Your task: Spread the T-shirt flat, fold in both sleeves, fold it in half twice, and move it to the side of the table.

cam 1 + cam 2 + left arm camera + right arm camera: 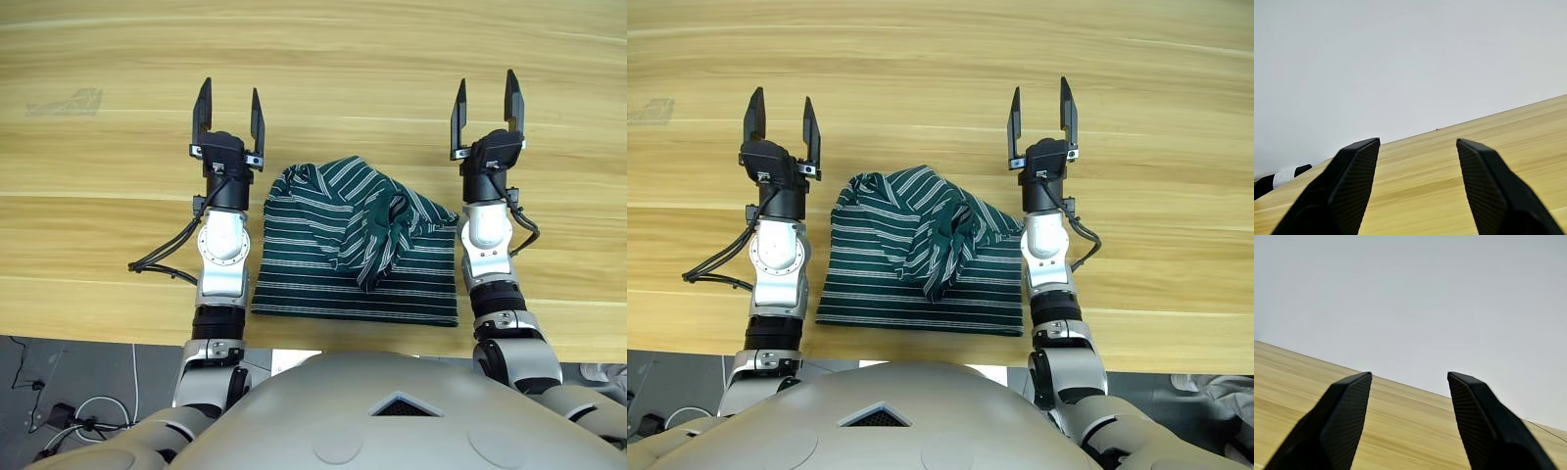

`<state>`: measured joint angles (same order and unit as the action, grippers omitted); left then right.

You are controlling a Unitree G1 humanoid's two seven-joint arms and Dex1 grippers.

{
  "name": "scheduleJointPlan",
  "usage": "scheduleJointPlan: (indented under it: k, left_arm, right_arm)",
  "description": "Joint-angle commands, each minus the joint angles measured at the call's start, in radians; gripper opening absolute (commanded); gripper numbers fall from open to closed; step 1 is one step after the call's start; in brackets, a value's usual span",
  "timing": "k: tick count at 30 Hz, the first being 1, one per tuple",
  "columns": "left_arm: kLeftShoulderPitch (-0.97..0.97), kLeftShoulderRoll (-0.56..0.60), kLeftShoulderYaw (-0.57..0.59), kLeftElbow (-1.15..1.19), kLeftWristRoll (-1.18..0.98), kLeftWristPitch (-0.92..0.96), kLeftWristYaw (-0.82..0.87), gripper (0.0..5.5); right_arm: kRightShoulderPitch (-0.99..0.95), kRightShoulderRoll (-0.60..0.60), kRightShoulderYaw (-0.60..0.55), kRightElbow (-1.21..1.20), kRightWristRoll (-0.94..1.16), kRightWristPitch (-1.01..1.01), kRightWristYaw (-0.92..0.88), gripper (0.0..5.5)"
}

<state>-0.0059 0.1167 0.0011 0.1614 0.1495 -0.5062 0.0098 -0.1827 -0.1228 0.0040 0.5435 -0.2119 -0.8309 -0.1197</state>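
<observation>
A dark green T-shirt (338, 255) with white stripes lies crumpled in a rough heap near the front edge of the wooden table (313, 59), with a bunched knot of cloth (392, 230) at its right. My left gripper (228, 110) hovers open just left of the shirt's far corner, fingers pointing away from me, nothing between them. On the other side my right gripper (487, 101) is open too, a little to the right of the shirt and clear of it. The wrist views show each pair of black fingertips (1356, 181) (1347, 416) spread over bare wood.
The table stretches wide and bare beyond and to both sides of the shirt. A faint grey mark (65, 102) sits on the wood at far left. Black cables (162, 257) hang from my left forearm. The table's front edge (98, 333) runs close to my body.
</observation>
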Motion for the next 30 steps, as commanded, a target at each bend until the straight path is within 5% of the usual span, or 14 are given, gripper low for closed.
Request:
scheduleJointPlan:
  k: [1,12,30]
  left_arm:
    - [0.063,-0.023,-0.029,-0.096,-0.047,0.11,-0.041,2.9]
    - [0.482,-0.002,-0.275,-0.634,-0.01,0.52,-0.167,2.9]
    - [0.532,0.157,-0.488,-0.759,-0.017,0.659,-0.354,2.9]
  right_arm:
    - [-0.013,-0.001,0.004,0.006,-0.005,-0.001,-0.005,2.86]
    - [-0.06,0.011,0.025,0.049,-0.01,0.003,-0.011,2.86]
    - [-0.067,0.016,0.035,0.028,-0.011,0.018,-0.014,2.86]
